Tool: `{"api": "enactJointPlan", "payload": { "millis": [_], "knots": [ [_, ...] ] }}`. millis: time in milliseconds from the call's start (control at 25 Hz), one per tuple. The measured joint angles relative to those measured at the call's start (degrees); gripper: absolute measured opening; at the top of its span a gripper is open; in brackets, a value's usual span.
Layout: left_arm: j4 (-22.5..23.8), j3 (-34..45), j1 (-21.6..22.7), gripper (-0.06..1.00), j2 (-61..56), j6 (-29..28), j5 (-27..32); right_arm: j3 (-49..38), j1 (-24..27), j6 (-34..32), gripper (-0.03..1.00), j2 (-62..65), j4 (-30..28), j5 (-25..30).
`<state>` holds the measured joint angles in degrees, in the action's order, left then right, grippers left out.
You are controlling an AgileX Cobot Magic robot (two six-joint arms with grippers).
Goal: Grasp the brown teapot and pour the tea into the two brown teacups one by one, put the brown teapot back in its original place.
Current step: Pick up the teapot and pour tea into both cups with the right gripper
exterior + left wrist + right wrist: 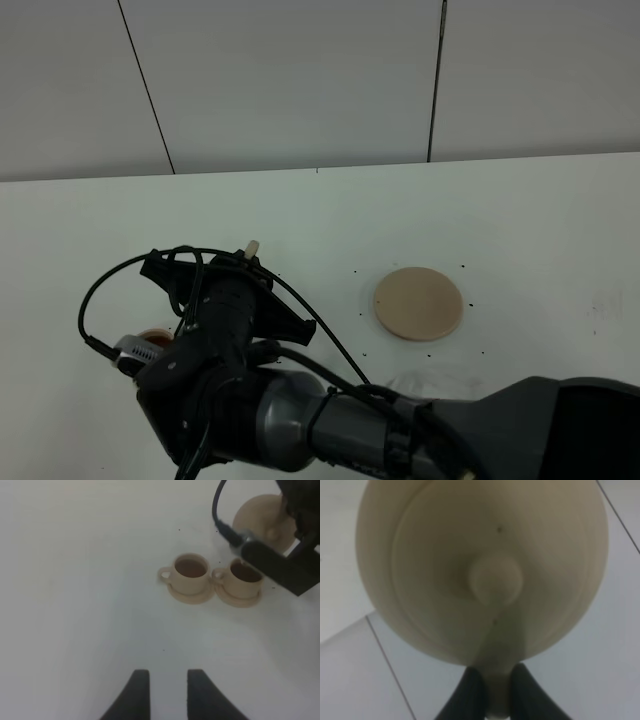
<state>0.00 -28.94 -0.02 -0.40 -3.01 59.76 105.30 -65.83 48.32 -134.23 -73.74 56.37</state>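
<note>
1. Two brown teacups point(190, 573) point(243, 578) are seen side by side on small saucers, each holding dark liquid.
2. The brown teapot point(482, 570) is held by its handle in the closed right gripper point(492, 692), lifted near the cups.
3. The larger saucer disc point(418, 303) lies bare on the table point(520, 215).
4. The left gripper point(165, 692) hangs empty, fingers narrowly parted.
5. No writing can be read.

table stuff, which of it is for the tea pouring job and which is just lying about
For the job:
- teapot, held by the right gripper
- two teacups on small saucers
- big saucer, bare

Lying about:
- a piece of clear plastic on the table; left gripper idle, open
</note>
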Motion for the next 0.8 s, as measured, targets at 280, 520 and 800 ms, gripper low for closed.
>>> {"api": "enactJointPlan", "payload": {
  "millis": [280,520,800],
  "knots": [
    [0.0,0.0,0.0,0.25,0.0,0.0,0.0,0.0,1.4,0.0,0.10,2.9,3.6,-1.4],
    [0.0,0.0,0.0,0.25,0.0,0.0,0.0,0.0,2.1,2.3,0.10,4.4,10.7,-2.3],
    [0.0,0.0,0.0,0.25,0.0,0.0,0.0,0.2,2.7,9.0,0.10,4.6,18.7,-1.2]
  ]
}}
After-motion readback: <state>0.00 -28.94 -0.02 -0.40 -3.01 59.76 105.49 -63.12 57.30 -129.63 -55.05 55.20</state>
